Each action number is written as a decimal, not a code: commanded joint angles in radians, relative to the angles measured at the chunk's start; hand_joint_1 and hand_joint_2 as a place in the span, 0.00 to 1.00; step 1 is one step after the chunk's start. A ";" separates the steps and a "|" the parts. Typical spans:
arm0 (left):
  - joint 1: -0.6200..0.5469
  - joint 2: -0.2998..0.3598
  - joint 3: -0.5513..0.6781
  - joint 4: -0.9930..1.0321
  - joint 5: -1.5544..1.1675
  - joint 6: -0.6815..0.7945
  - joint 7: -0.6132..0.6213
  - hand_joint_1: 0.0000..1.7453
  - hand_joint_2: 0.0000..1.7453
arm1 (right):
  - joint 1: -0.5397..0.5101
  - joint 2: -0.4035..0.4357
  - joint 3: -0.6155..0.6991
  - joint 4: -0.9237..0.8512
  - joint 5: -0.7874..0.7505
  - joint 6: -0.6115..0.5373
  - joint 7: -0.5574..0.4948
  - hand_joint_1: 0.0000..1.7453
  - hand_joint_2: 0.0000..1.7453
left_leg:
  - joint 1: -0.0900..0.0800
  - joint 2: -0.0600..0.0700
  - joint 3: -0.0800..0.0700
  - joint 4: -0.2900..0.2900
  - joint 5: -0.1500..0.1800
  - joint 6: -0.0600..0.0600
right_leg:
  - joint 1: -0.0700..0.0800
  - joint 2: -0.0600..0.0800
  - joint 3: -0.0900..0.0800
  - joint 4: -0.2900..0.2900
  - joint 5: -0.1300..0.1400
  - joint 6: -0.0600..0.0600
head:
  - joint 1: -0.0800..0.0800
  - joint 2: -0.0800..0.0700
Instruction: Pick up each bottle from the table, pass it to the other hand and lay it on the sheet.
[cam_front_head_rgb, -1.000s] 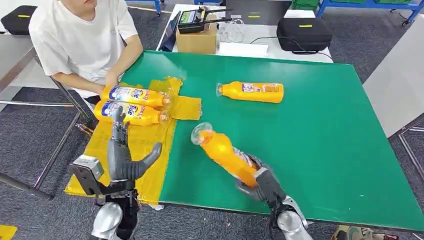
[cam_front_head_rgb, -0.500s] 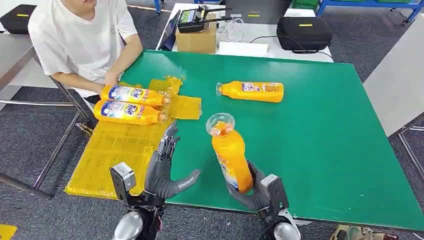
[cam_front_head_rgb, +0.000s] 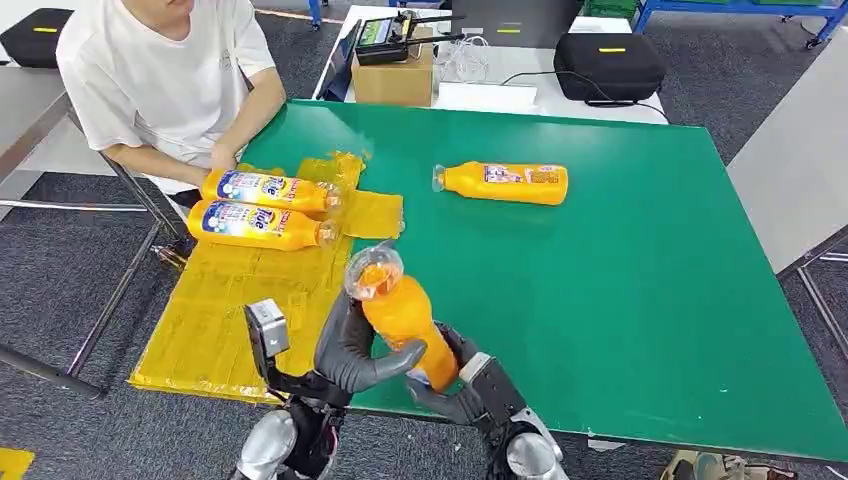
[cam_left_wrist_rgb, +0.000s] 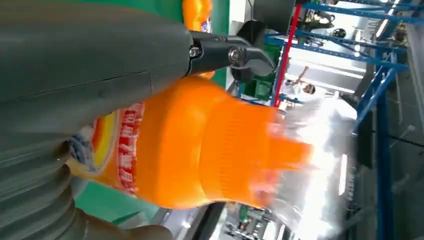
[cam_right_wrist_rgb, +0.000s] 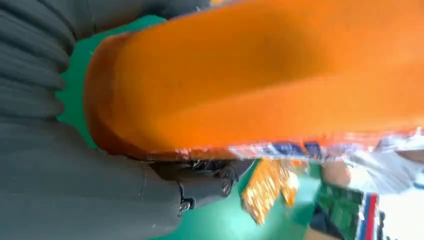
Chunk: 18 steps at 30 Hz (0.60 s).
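A: Where is the orange bottle (cam_front_head_rgb: 400, 310) being handed over?

B: Above the near edge of the green table (cam_front_head_rgb: 640, 290), tilted with its clear cap end pointing away from the robot. Both hands are on it.

A: How does each hand sit?

B: The right hand (cam_front_head_rgb: 452, 378) clasps the base end from underneath, fingers wrapped around it. The left hand (cam_front_head_rgb: 352, 350) is closed around the middle of the body, its thumb lying across the front.

A: Do the wrist cameras confirm that?

B: Yes. In the left wrist view the orange body (cam_left_wrist_rgb: 200, 145) lies right against that hand's grey cover, and in the right wrist view the bottle (cam_right_wrist_rgb: 270, 75) presses against the grey palm.

A: And the rest?

B: Two bottles (cam_front_head_rgb: 262, 207) lie side by side on the yellow sheet (cam_front_head_rgb: 230, 310) at the table's left end. A fourth bottle (cam_front_head_rgb: 503, 184) lies on its side toward the table's far side. A person in a white shirt (cam_front_head_rgb: 165, 80) sits at the far left corner, hands by the sheet
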 joint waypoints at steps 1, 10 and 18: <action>-0.062 0.038 -0.075 0.093 -0.078 0.075 0.061 0.00 1.00 | -0.085 0.033 0.002 -0.039 -0.019 -0.042 0.015 1.00 1.00 | 0.000 0.000 0.002 -0.002 0.000 0.003 | 0.001 0.001 0.001 -0.001 0.000 -0.005 | 0.000 0.000; -0.068 0.031 -0.055 0.119 -0.195 0.146 0.083 0.00 1.00 | -0.093 0.023 0.023 -0.018 0.024 -0.074 0.030 1.00 1.00 | 0.000 -0.001 0.002 -0.002 0.000 0.002 | 0.001 0.000 0.002 -0.002 0.000 -0.003 | 0.000 0.000; -0.075 0.014 -0.022 0.122 -0.172 0.156 0.074 0.05 1.00 | -0.108 0.029 0.035 0.011 0.038 -0.086 0.027 1.00 1.00 | 0.000 0.000 0.002 -0.002 0.000 0.003 | 0.001 0.001 0.002 -0.002 0.001 -0.004 | 0.000 0.000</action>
